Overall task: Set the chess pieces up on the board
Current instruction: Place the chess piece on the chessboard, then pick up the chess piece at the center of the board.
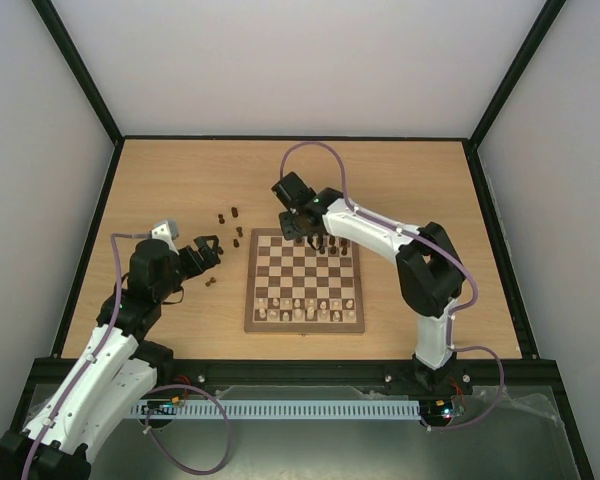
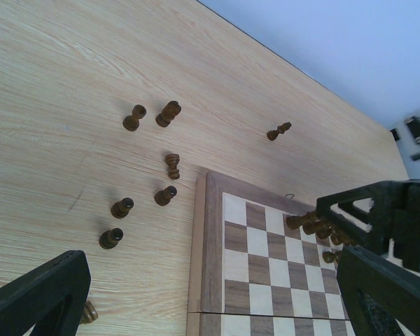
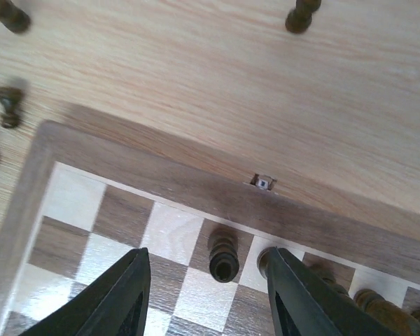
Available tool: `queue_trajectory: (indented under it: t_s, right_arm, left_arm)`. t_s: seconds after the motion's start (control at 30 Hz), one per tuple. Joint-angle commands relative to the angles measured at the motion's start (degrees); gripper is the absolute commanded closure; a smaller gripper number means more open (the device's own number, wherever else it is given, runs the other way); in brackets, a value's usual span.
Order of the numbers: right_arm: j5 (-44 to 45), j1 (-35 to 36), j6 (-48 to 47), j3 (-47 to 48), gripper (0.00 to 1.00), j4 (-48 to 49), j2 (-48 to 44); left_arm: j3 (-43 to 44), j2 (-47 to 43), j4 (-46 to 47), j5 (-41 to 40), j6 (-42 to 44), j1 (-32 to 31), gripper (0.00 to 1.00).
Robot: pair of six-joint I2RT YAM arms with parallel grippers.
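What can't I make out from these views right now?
- Top view: the right gripper covers part of the board's far row, and piece types there are too small to tell.
- Left wrist: one chess piece is half hidden behind a finger of the left gripper.
- Right wrist: a dark piece in the top-left corner is blurred and cut off.

Both arms same build, tbh:
- left white-and-black robot arm (image 1: 85, 390): smooth white plastic shells on long links, chunky matte black joint housings between
- right white-and-black robot arm (image 1: 375, 225): same colours, fat black elbow block
- thin purple cable (image 1: 315, 144) arcs off right wrist; second purple cable loop (image 1: 228, 435) hangs by left base, near edge of desk
- small grey camera block (image 1: 164, 229) on left wrist
- black wedge-shaped fingers (image 3: 115, 297) on both, flat faces, grainy inner pads
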Motion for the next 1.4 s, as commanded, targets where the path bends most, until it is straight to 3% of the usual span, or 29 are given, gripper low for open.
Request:
queue_trajectory:
  t_s: [0.0, 0.23, 0.53, 0.83, 1.07, 1.37]
  right_arm:
    - [-0.58, 0.40, -0.38, 2.57, 0.53, -1.46, -4.05]
    - [-0.28, 0.40, 0.12, 1.29, 0.45, -1.58, -8.34]
    - [-1.79, 0.40, 0.73, -9.10, 0.01, 2.22, -21.62]
    - [-1.03, 0.37, 1.53, -15.75, 0.01, 5.10, -26.69]
    - [-1.91, 0.40, 2.50, -18.01, 0.02, 6.86, -27.53]
    - [-2.94, 0.35, 1.92, -17.71, 0.01, 6.39, -26.97]
  left_arm:
    - [0.31, -0.33, -0.97, 0.09, -0.31, 0.12, 0.01]
    - [0.76, 0.05, -1.06, 0.00, -0.25, 0.10, 0.01]
    - [5.63, 5.46, -3.55, -4.48, 1.69, 0.14, 0.00]
    - [9.97, 16.41, -1.63, -6.43, 2.31, 0.12, 0.01]
    - [13.84, 26.49, 0.76, -2.77, 3.80, 0.22, 0.01]
    - [15.04, 27.19, 0.69, -6.39, 1.14, -5.61, 0.01]
